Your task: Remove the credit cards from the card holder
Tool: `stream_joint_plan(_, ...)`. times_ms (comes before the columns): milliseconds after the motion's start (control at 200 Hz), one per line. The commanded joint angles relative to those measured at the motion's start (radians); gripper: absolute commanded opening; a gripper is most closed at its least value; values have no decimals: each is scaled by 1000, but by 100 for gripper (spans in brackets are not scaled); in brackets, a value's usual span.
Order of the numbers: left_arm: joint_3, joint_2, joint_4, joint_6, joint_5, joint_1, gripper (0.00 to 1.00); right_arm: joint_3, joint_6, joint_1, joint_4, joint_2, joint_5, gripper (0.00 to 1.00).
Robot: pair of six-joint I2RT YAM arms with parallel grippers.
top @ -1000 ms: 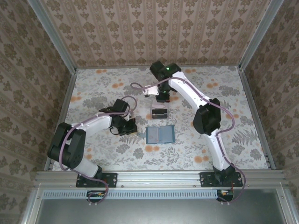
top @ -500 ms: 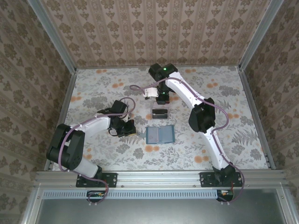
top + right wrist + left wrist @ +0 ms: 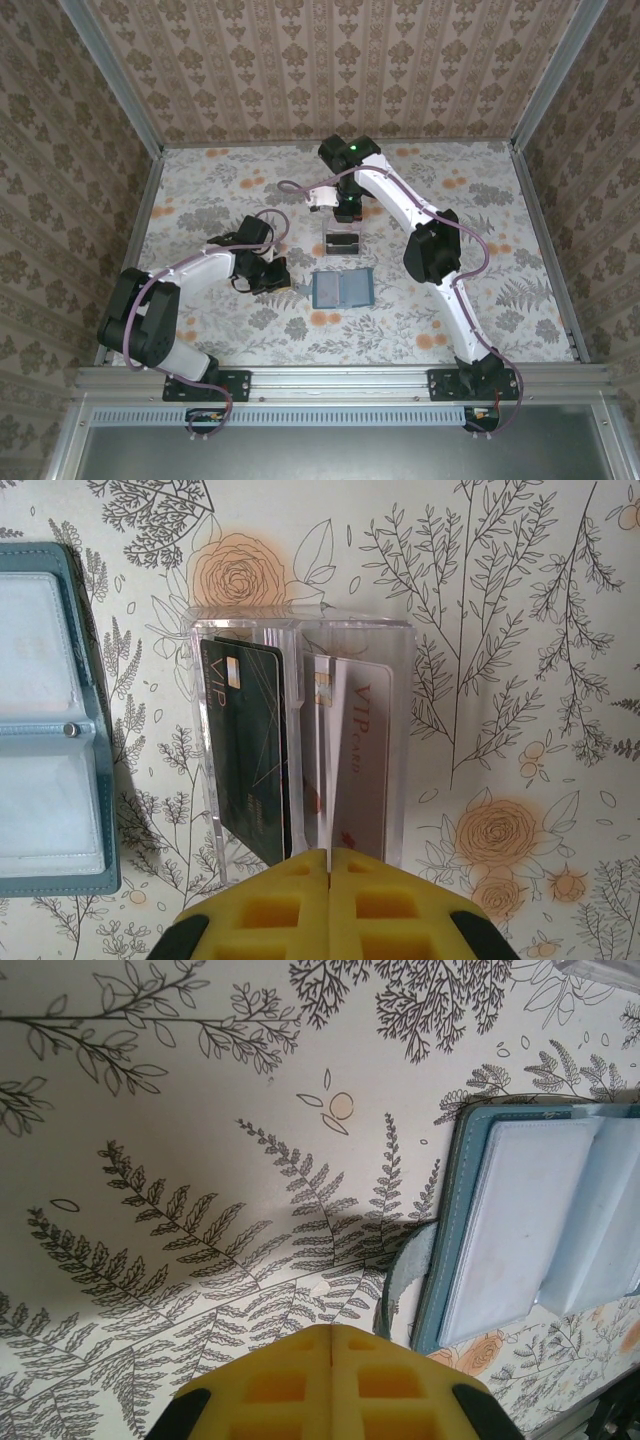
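Right elbow [image 3: 432, 250] swung inward, left claw [image 3: 332, 1334] and right claw [image 3: 328, 856] pressed together, card holder [image 3: 341, 289] on floral tabletop [image 3: 500, 200], wallpapered walls [image 3: 330, 70]

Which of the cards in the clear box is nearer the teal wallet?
The dark card, in the compartment nearer the wallet; the pale VIP card sits in the farther compartment.

My right gripper [image 3: 328, 855] has matt, rubbery-looking yellow pads [image 3: 260, 910]. The clear box [image 3: 300, 630] is glossy hard plastic. The dark card [image 3: 250, 750] and pale card [image 3: 365, 770] look smooth. The teal folding card holder [image 3: 50, 730] has a matt stitched edge and cloudy plastic sleeves.
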Motion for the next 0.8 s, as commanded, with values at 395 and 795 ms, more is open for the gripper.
stream_joint_plan(395,12,-3,-14,19,18,8,0,16,56,-4,40,-13,42,21)
stream_joint_plan(795,93,20,-37,22,-4,-46,1,-324,437,11,393,-258,-8,17)
